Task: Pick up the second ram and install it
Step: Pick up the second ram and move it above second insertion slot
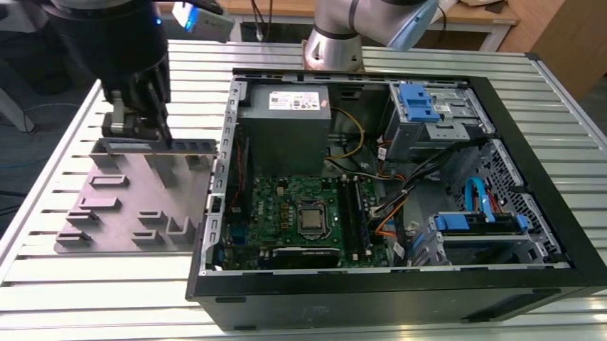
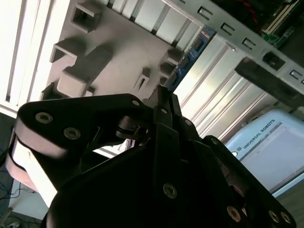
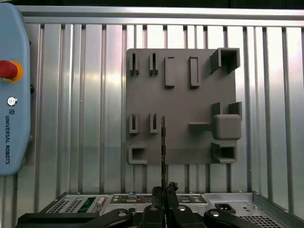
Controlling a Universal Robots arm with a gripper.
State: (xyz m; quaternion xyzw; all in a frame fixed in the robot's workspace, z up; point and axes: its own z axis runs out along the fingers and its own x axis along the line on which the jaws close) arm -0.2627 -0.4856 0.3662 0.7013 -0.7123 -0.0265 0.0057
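Gripper (image 1: 141, 136) tight on the second ram (image 1: 186, 147) over grey fixture (image 1: 119, 209), beside case wall (image 1: 219, 186).

Two ram sticks (image 1: 190, 148), one grey fixture block (image 1: 119, 206), one open computer case (image 1: 379, 295) (one motherboard (image 1: 284, 206) inside), one teach pendant (image 3: 12, 95).

In the first wrist view you get the second ram (image 3: 163, 142) edge-on, a thin line, so its chips cannot be told. In the second wrist view the gripper (image 2: 161, 97), clamped on it, hides most of its length. In the exterior view the arm's base (image 1: 332, 44) is cut off at twelve o'clock, the dark wrist (image 1: 114, 35) at eleven o'clock, and the computer case (image 1: 379, 295) at four o'clock. The teach pendant (image 3: 12, 95) runs out of frame.
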